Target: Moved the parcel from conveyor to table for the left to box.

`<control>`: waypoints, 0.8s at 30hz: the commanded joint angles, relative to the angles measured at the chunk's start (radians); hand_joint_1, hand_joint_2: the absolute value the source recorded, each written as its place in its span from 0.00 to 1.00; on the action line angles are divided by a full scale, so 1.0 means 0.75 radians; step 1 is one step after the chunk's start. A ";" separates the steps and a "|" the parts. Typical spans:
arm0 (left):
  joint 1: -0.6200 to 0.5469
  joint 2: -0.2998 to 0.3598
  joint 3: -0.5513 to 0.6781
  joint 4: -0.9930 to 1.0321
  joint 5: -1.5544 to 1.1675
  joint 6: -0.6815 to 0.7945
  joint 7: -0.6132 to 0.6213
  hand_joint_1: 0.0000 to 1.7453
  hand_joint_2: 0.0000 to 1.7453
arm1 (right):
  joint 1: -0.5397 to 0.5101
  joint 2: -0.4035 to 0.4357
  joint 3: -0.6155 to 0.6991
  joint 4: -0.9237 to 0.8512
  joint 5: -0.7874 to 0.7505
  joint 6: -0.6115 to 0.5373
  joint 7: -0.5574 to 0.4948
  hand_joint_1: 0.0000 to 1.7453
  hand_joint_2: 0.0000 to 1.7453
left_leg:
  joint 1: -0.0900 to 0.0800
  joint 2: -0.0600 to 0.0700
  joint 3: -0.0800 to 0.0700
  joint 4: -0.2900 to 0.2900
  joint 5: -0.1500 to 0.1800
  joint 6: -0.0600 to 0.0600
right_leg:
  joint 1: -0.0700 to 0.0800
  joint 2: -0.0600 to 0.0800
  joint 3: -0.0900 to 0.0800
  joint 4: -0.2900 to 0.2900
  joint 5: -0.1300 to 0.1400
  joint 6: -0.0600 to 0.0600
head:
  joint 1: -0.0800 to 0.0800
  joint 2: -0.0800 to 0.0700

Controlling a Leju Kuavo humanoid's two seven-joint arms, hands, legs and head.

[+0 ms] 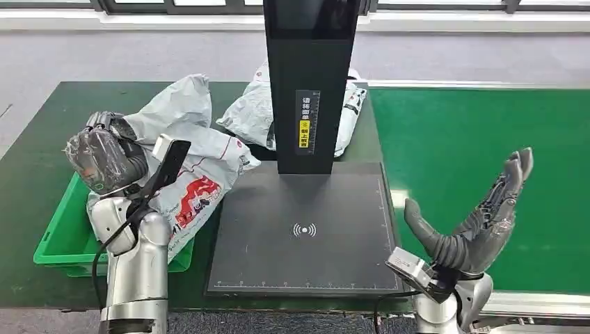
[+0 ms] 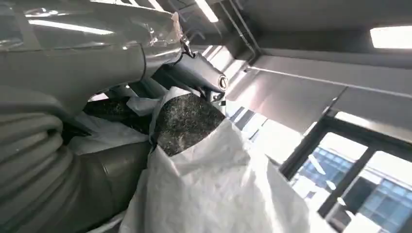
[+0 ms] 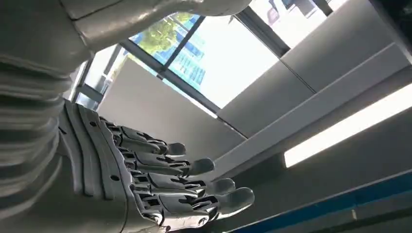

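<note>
My left hand (image 1: 108, 160) grasps grey parcel (image 1: 191, 149) above green bin (image 1: 59, 240) | my right hand (image 1: 480, 223) released, fingers spread, over conveyor (image 1: 480, 139)

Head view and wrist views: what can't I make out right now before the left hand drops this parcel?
- Green bin, head view: its inside is covered by the held parcel and the left hand.
- Second parcel, head view: its middle is hidden behind the black scanner post.
- Left hand's fingers, left wrist view: partly covered by the parcel's bag.
- Right hand: open, above the conveyor; its wrist view looks at the ceiling.
</note>
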 commanded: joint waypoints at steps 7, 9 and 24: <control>-0.177 -0.012 0.391 0.240 0.005 -0.003 -0.093 1.00 1.00 | 0.072 0.072 -0.010 0.078 0.000 0.001 0.022 0.00 1.00 | 0.001 -0.001 0.004 -0.003 0.000 -0.001 | 0.001 -0.002 0.004 -0.002 -0.001 -0.002 | -0.001 0.000; -0.237 -0.012 0.577 0.285 0.061 -0.003 -0.244 1.00 1.00 | 0.069 0.072 -0.014 0.079 0.012 0.001 0.038 0.00 1.00 | 0.002 0.000 0.005 -0.003 0.000 -0.001 | 0.002 -0.001 0.005 -0.003 0.000 -0.002 | -0.001 0.000; -0.302 -0.012 0.733 -0.010 0.263 -0.003 -0.350 1.00 1.00 | 0.037 0.072 -0.044 0.157 0.065 0.001 0.109 0.00 1.00 | 0.003 0.004 0.005 -0.002 -0.001 -0.002 | 0.004 0.002 0.004 -0.002 0.001 -0.004 | 0.000 0.000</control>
